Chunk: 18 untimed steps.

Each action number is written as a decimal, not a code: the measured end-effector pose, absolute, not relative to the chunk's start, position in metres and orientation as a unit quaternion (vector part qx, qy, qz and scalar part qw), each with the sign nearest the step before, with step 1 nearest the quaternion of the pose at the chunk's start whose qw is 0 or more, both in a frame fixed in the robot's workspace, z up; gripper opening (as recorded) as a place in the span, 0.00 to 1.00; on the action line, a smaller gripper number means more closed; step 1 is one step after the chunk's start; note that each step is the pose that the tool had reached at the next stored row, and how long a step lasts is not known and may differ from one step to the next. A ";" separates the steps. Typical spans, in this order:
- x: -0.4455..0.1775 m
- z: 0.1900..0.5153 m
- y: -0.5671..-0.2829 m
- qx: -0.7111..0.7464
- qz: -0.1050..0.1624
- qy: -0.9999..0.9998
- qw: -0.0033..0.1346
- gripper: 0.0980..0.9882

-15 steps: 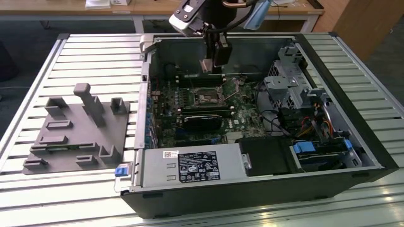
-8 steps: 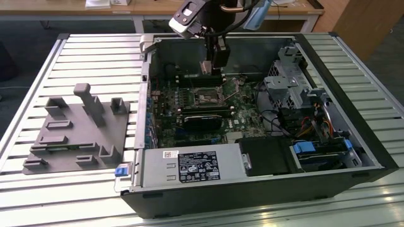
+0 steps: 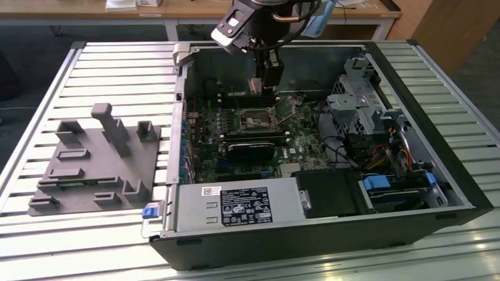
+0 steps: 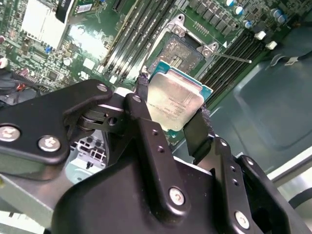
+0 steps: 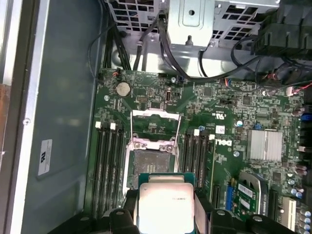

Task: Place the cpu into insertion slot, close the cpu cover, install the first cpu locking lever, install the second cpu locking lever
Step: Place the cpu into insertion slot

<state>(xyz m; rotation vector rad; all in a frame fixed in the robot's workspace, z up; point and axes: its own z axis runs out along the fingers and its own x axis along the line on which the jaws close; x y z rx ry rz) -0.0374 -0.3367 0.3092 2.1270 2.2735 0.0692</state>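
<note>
state: gripper clamped on the cpu by two opposite edges | cpu: held above the insertion slot, not seated | cpu cover: flipped open | risk: skewed or offset descent could land a corner on the pins and bend them

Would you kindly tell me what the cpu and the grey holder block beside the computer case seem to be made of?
The cpu: a dull silvery metal top with soft glare, on a thin green board edge. The grey holder block: matte and uniformly grey, probably plastic, since no shine suggests metal.
</note>
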 end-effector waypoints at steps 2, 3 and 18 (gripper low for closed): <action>-0.037 0.306 -0.337 0.683 0.022 0.730 0.014 0.50; -0.037 0.304 -0.337 0.683 0.022 0.730 0.014 0.50; -0.037 0.288 -0.337 0.711 0.016 0.703 0.020 0.50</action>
